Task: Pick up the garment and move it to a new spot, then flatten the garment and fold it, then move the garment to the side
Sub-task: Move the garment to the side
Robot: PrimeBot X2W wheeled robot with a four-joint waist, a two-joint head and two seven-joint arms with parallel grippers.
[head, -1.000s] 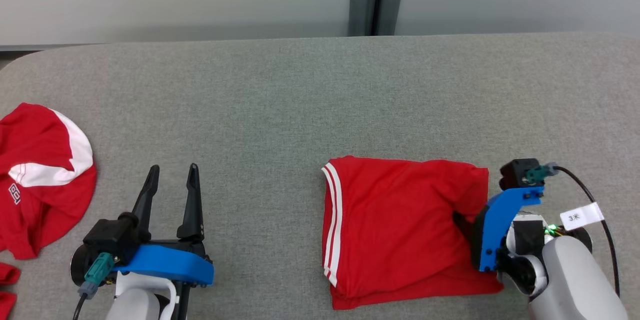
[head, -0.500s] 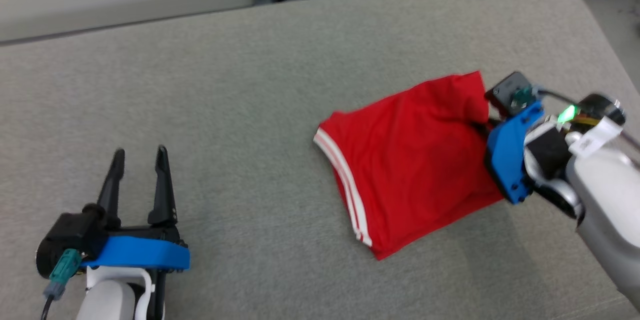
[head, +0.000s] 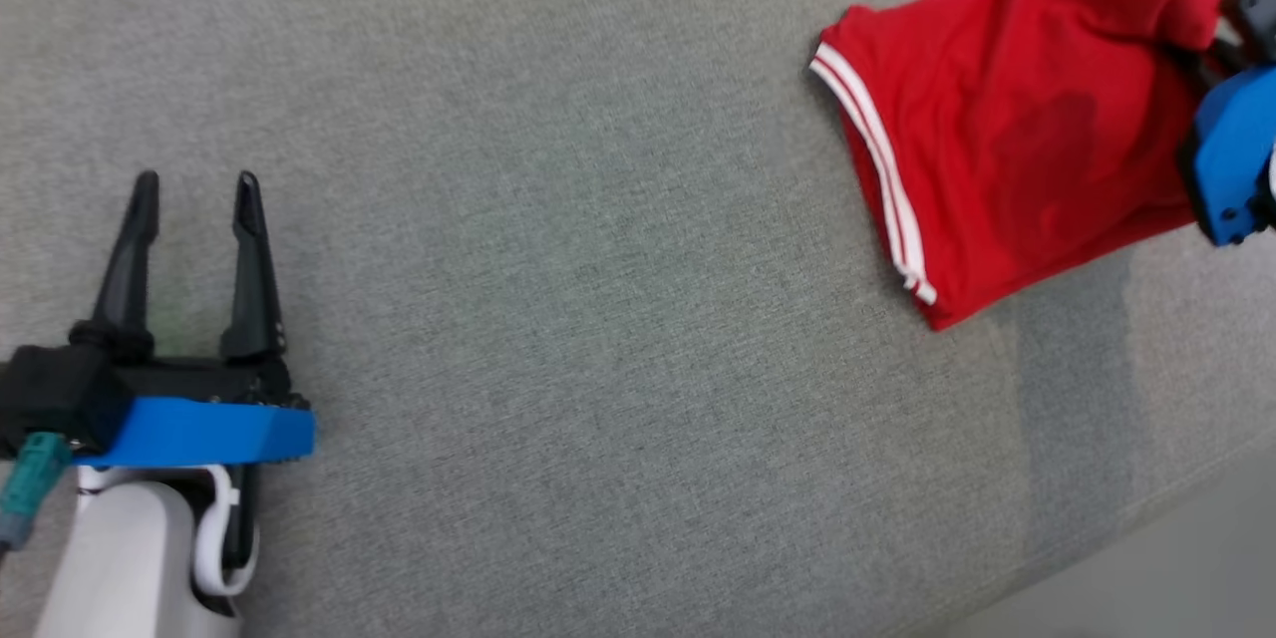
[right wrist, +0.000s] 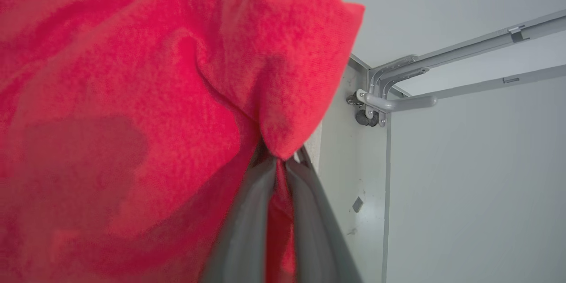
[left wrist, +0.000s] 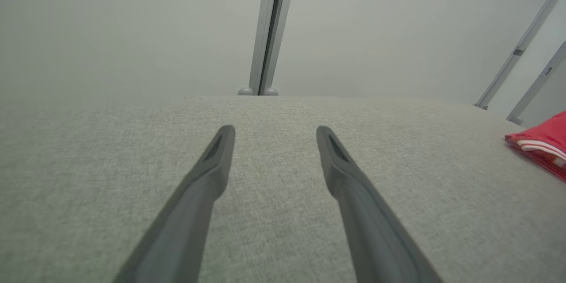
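Folded red garment [head: 1007,120], white-striped at one edge, lies at upper right of the head view on the grey surface [head: 598,319]; right claw [right wrist: 283,163] clamped on its corner; left claw [head: 195,184] at lower left, fingers apart, well clear of the garment.

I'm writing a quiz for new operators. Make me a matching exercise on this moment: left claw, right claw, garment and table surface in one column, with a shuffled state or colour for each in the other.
Column one:
1. left claw
2. right claw
3. garment
4. table surface

Column two:
A. grey fabric
B. shut on cloth
C. red with white stripes, folded
D. open, holding nothing

Pairs: 1-D, 2-B, 3-C, 4-A.
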